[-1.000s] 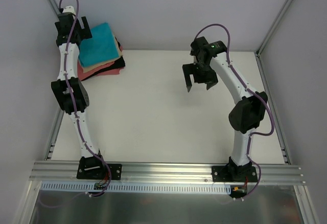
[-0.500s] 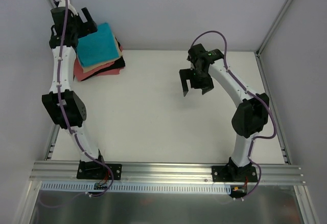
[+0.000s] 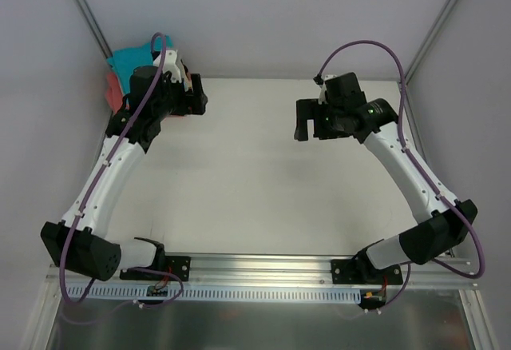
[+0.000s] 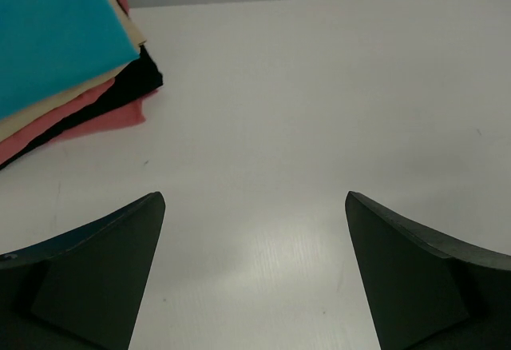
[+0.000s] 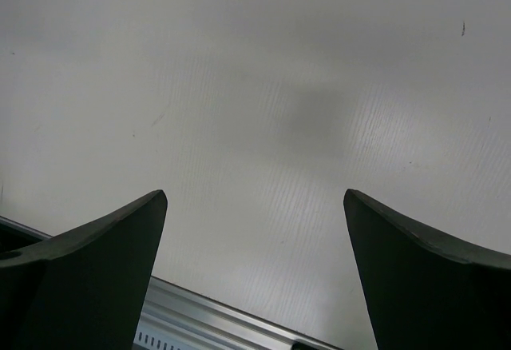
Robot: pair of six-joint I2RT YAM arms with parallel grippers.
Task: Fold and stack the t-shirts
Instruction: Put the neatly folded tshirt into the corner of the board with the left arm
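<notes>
**1. Rail.** Aluminium, at 6 o'clock of the counter. It carries both arm bases.

**2. Right claw.** Jaws spread wide with nothing between them. In the overhead view it hangs over bare counter toward 1 o'clock, well apart from any cloth.

**3. Left claw.** Jaws spread wide and empty. The arm is stretched toward 11 o'clock. Its fingers sit just beside the pile and aim at bare counter.

**4. T-shirts.** 1 folded pile in the far corner at 11 o'clock, near the wall.
- Teal t-shirt is on top, with the tan t-shirt beneath it.
- Coral t-shirt is lower, with a black layer in among it. What that layer is cannot be told.
- The edges are staggered, not flush.
- From overhead the left wrist hides much of the pile, so whether arm and cloth touch cannot be told.

**5. Hazards, as judged.**
- The stacking looks complete or nearly so, so the main risk is disturbance.
- A sideways swing of the left wrist toward 10 o'clock could drag the teal top layer off the pile.
- The same swing could shove the whole pile against the wall and rumple the folds.
- A descent here with the jaws this wide could pinch 2 or 3 layers at once.
- The right claw poses little risk where it stands.
</notes>
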